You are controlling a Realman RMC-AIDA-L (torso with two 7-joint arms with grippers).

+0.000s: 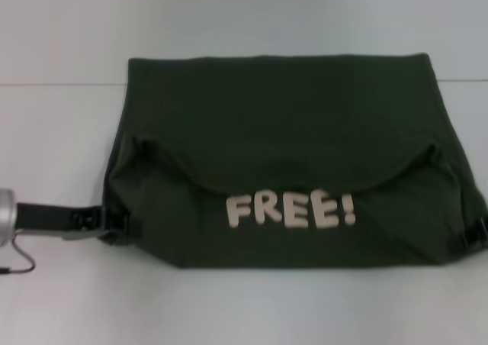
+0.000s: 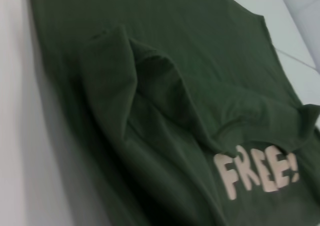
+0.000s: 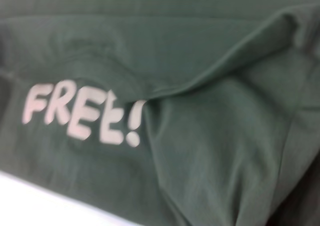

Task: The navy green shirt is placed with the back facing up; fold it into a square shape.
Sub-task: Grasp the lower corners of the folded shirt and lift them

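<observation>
Bare table (image 1: 61, 154) surrounds the navy green shirt (image 1: 290, 131); approaches unobstructed.

I see a plain white table (image 1: 61, 162) carrying only the folded navy green shirt (image 1: 290, 131), lying flat on it.

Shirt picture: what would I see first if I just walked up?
The cream FREE! letters on the near flap of the green shirt, lying folded on the white table. Next, the left gripper at its near left corner and the right gripper at its near right corner.
</observation>
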